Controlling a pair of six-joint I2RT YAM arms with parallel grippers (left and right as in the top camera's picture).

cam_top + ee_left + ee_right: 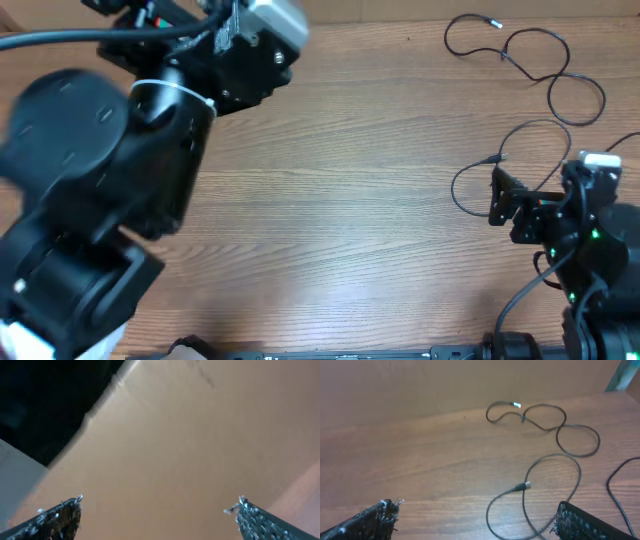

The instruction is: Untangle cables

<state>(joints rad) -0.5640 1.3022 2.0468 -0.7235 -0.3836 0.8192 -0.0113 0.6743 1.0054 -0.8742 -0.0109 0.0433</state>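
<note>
- State: right claw (480,522) has its jaws wide apart with nothing in them. Left claw (160,521) is the same, apart and empty, raised over the left side of the surface (330,200) and well away from the work.
- The cables (505,50) lie on the right rear of the surface in loose open loops, not a tight coil.
- The near cable (506,492) loops right ahead of the right claw, and its silvery plug (526,485) is in plain view.
- The far cable (487,414) sits beyond it in a few loops and crosses itself once (523,418).
- I'd read the step in hand as the first pick, and it falls to the right arm. Go for the near cable.
- Grab the cord just behind the plug, not the plug itself, which will likely slip.
- The cord is thin and flat on the wood. Come straight down straddling it, and touch the surface before you close.
- Where the top of the near loop meets the far cable's lower loop, I can't tell whether they cross or only touch.
- So drag the plug end low and slow toward the bare wood on the left, and watch the far cable.
- If the far cable starts to move with it, stop. Bring the left claw over to pin the far cable, then carry on pulling.
- There's a stray strand at the right edge (615,485), and I can't tell which cable it belongs to. Keep the right arm off it.
</note>
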